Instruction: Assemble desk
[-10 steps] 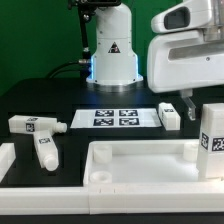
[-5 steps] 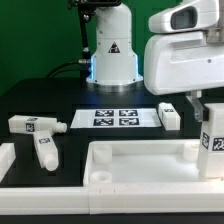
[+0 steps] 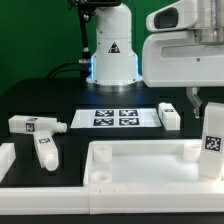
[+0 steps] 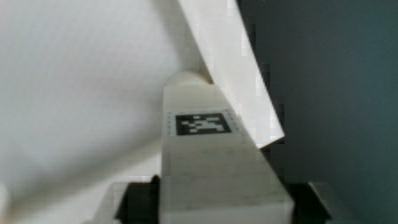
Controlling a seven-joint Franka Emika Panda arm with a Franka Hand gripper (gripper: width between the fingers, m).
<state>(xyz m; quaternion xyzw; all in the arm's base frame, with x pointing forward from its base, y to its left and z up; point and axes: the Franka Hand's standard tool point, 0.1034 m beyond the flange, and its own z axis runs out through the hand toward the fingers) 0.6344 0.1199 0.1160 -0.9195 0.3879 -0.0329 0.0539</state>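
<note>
My gripper point(image 3: 207, 104) is shut on a white post leg point(image 3: 211, 140), held upright with its square tag facing the camera, at the right end of the white rimmed tabletop panel point(image 3: 140, 168). I cannot tell whether the leg's lower end touches the panel. In the wrist view the leg point(image 4: 214, 150) sits between my dark fingers point(image 4: 139, 200), pointing at the panel's raised rim point(image 4: 231, 60). Two more tagged legs point(image 3: 35, 126) point(image 3: 45, 152) lie at the exterior view's left. A third leg point(image 3: 171, 116) lies behind the panel.
The marker board point(image 3: 115, 117) lies flat behind the panel, in front of the arm's base point(image 3: 111, 60). A long white border rail point(image 3: 25, 170) runs along the front left. Black table surface point(image 3: 70, 100) surrounds the parts.
The hand has shifted slightly toward the exterior view's left. The held leg has just been gripped at the panel's right end.
</note>
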